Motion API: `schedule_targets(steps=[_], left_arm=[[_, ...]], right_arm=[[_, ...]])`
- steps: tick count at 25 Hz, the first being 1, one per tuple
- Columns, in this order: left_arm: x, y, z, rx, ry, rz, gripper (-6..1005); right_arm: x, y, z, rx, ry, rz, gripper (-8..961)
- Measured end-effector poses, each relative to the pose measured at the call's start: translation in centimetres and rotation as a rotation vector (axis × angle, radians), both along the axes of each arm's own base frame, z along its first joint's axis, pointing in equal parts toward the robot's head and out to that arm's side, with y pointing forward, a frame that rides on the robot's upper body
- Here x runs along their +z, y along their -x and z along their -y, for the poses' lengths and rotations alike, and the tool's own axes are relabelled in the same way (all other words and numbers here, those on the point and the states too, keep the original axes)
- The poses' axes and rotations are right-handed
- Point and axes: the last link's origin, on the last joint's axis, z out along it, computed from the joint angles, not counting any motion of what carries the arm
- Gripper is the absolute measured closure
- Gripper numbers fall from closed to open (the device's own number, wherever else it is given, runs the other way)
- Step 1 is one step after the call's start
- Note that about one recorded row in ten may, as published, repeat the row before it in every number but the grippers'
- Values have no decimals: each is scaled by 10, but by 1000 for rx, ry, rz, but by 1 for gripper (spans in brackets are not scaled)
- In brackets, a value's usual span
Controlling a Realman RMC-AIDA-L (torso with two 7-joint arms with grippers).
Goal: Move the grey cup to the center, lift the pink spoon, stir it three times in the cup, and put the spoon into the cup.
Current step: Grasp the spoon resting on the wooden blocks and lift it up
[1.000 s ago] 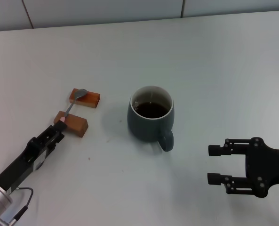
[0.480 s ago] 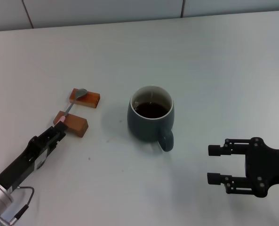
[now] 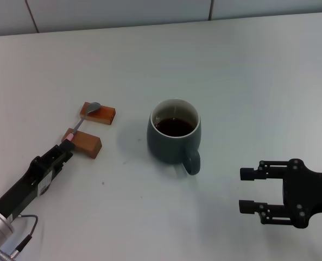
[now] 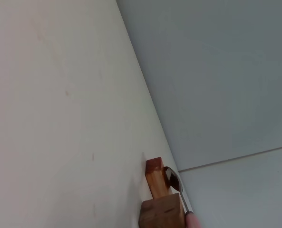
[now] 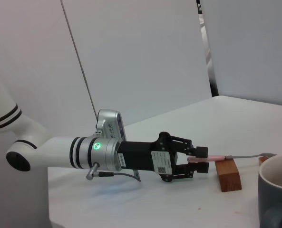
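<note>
The grey cup (image 3: 174,137) with dark liquid stands mid-table, handle toward me; its rim also shows in the right wrist view (image 5: 277,187). The pink spoon (image 3: 83,121) lies across two brown blocks, bowl on the far block, pink handle end past the near one. My left gripper (image 3: 65,149) is at that handle end. In the right wrist view the left gripper (image 5: 200,159) has its fingers apart, one above and one below the pink handle (image 5: 216,157). The left wrist view shows the spoon's bowl (image 4: 172,178). My right gripper (image 3: 247,190) is open and empty, to the right of the cup and nearer to me.
The far brown block (image 3: 98,113) and the near brown block (image 3: 86,142) stand left of the cup, and both show in the left wrist view (image 4: 154,182). The white table (image 3: 247,81) ends at a wall at the back.
My left gripper has shifted very slightly back along the spoon's handle. The spoon, the cup and the right arm have not moved.
</note>
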Motion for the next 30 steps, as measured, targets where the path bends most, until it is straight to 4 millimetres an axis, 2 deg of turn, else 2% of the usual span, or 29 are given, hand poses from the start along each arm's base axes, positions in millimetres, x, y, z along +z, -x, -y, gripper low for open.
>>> schedule_targets(steps=[10,30], left_arm=[[0,0,0,2,-1,3,597],[1,4,-1,40,-5,16,605]], right_arm=[[-1,0,0,2,6,2,301],[-1,0,1,2,9,2,300]])
